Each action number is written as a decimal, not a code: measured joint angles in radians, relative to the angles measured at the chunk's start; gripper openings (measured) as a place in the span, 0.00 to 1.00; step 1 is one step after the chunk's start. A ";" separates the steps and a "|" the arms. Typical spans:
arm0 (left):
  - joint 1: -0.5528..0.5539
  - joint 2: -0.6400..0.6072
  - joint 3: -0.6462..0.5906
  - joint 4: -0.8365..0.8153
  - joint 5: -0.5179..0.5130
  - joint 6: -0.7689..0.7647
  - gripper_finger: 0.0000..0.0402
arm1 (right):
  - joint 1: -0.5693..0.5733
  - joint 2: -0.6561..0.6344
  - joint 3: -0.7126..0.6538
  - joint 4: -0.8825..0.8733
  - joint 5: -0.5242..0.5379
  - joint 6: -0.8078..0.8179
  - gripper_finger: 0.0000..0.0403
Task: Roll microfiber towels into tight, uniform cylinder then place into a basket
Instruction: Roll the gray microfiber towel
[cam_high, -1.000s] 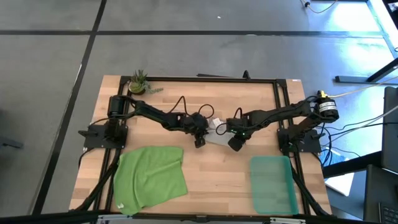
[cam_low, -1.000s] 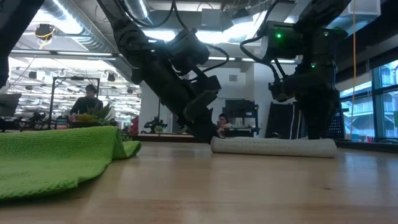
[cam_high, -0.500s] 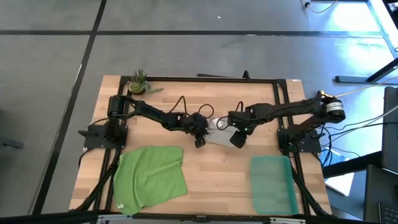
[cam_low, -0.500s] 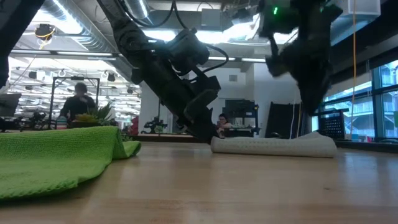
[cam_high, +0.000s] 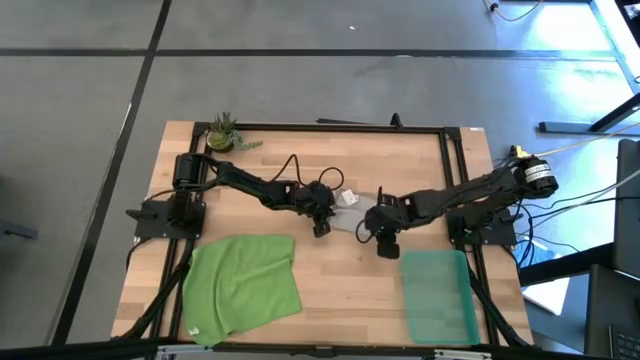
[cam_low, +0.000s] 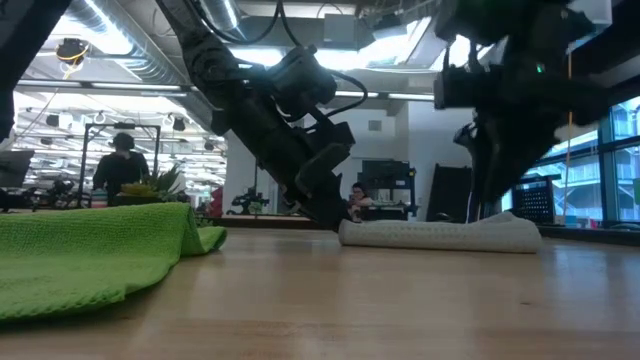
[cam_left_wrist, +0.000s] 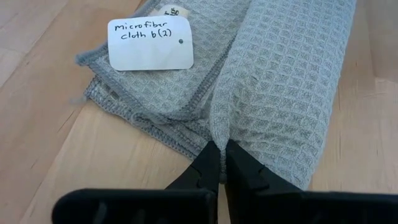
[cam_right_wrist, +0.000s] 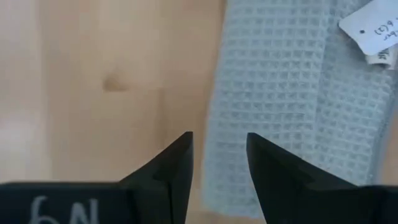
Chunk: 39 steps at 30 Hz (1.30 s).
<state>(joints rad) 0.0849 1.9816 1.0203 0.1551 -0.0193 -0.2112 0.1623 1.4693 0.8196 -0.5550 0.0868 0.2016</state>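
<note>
The light grey towel lies mid-table, mostly rolled into a cylinder. A flat remainder bearing a white tag rests on the wood beside the roll. My left gripper is shut at the roll's left end. My right gripper is open just off the roll's near right side and touches nothing. The bright green towel lies flat at the near left. The teal basket stands at the near right. My left gripper pinches the edge of the grey towel's roll at its left end between its two fingertips. The fingers slant down from the table's left and lie along the roll. The roll rests on the table.
A small potted plant stands at the far left corner. A black frame rail runs along the table's far edge. Bare wood lies between the green towel and the basket. A person shows in the room beyond.
My right gripper has come off the grey roll's right end and gone toward the table's near edge. The roll stays in place, and its right end has puffed up slightly.
</note>
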 joint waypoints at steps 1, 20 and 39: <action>0.000 0.000 0.000 0.000 0.000 -0.005 0.01 | 0.000 0.000 -0.017 0.024 0.003 -0.007 0.37; 0.000 0.001 -0.001 0.003 0.005 -0.026 0.01 | -0.005 -0.004 -0.288 0.376 0.011 0.013 0.35; -0.001 0.002 -0.002 0.016 0.011 -0.025 0.13 | -0.006 -0.002 -0.289 0.371 0.021 0.082 0.04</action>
<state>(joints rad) 0.0841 1.9839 1.0180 0.1707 -0.0086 -0.2363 0.1562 1.4670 0.5308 -0.1835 0.1081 0.2835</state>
